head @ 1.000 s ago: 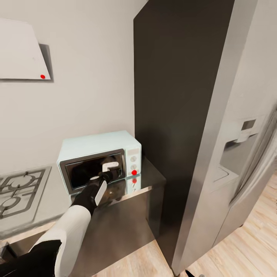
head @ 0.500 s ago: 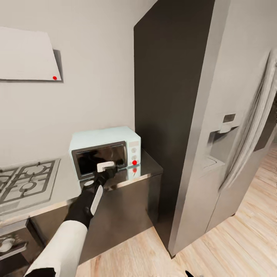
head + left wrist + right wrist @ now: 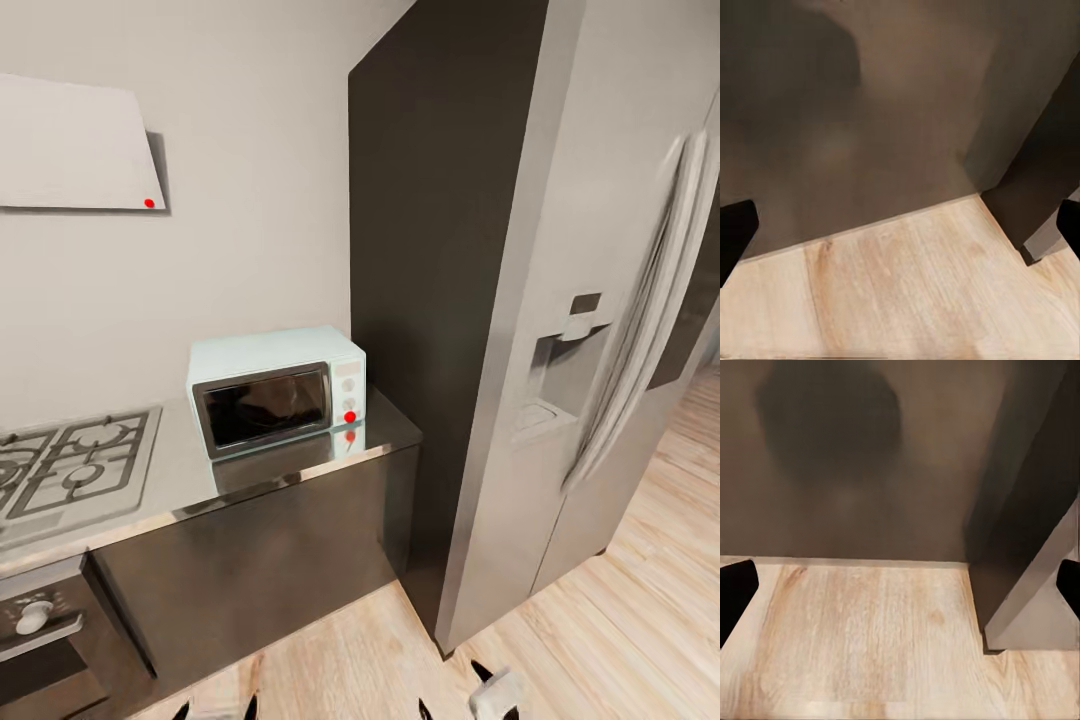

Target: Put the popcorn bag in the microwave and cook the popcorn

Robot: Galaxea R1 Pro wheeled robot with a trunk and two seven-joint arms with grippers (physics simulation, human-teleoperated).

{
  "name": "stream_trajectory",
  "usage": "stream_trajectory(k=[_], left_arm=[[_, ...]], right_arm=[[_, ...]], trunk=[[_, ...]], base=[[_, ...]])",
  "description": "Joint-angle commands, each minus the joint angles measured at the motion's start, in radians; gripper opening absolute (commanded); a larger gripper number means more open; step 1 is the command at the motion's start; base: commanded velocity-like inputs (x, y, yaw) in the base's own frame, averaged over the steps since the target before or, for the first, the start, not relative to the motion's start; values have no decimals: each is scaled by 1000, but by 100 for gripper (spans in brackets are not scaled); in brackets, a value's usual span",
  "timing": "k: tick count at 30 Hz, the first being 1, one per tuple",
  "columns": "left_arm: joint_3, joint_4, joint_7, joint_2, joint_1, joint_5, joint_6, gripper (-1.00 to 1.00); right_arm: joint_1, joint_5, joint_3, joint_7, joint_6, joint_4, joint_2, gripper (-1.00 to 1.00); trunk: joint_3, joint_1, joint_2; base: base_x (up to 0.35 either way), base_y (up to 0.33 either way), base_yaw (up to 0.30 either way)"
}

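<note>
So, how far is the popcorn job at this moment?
Not done yet: the microwave on the countertop has its door shut, and a red light glows on its panel. Whether the bag is inside cannot be told through the dark glass. In hand: nothing; both wrist views show wide-apart fingers over the wood floor. Left: starting the microwave to cook the popcorn.

No words, brand names or numbers can be read anywhere; the microwave [image 3: 277, 390] panel carries only plain knobs and a red dot.
</note>
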Motion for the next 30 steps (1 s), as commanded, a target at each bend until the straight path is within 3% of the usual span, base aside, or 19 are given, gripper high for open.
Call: stream_trajectory(k=[1,3,7,8,9,11,12,14,15,16,18,25,30], left_arm=[[14,18,0,0,6,1,-13,100],[54,65,-2,-1,11,2,-23,100],[80,93,-5,-2,12,2,-27,100],[82,110,-5,-2,12,3,-28,100],[84,123,-5,-2,12,3,-28,100],[87,157,-5,-3,10,4,-29,100],[88,167,-4,-3,9,3,-29,100],[89,174,-4,-3,9,3,-30,100],[90,180,-4,-3,9,3,-30,100],[90,187,-4,-3,8,3,-31,100],[89,199,-4,-3,6,4,-31,100],[88,208,-5,-3,3,2,-31,100],[86,208,-5,-2,2,1,-55,100]], right_arm=[[-31,-10,3,-7,66,-24,20,100],[-104,-5,1,-10,207,-84,85,100],[-424,-10,0,-14,518,-94,227,100],[-523,-9,-2,-19,608,-85,290,100],[-587,-8,-9,-30,663,-65,333,100],[-787,-8,-41,-65,761,100,443,100],[-897,-13,-49,-72,774,225,479,100],[-1050,-54,-55,-74,768,410,485,100],[-1118,-114,-55,-73,752,488,485,100],[-1169,-175,-52,-71,730,553,485,100],[-1223,-231,-41,-71,691,654,485,100],[-1238,-260,-8,-71,606,801,485,100],[-1228,-283,0,-42,484,880,485,100]], trunk=[[-1,0,-1],[-1,0,-1],[-1,0,-1],[-1,0,-1],[-1,0,-1],[-1,0,-1],[-1,0,-1],[-1,0,-1],[-1,0,-1],[-1,0,-1],[-1,0,-1],[-1,0,-1],[-1,0,-1]], base=[[0,0,0],[0,0,0],[0,0,0],[0,0,0],[0,0,0],[0,0,0],[0,0,0],[0,0,0],[0,0,0],[0,0,0],[0,0,0],[0,0,0],[181,0,0]])
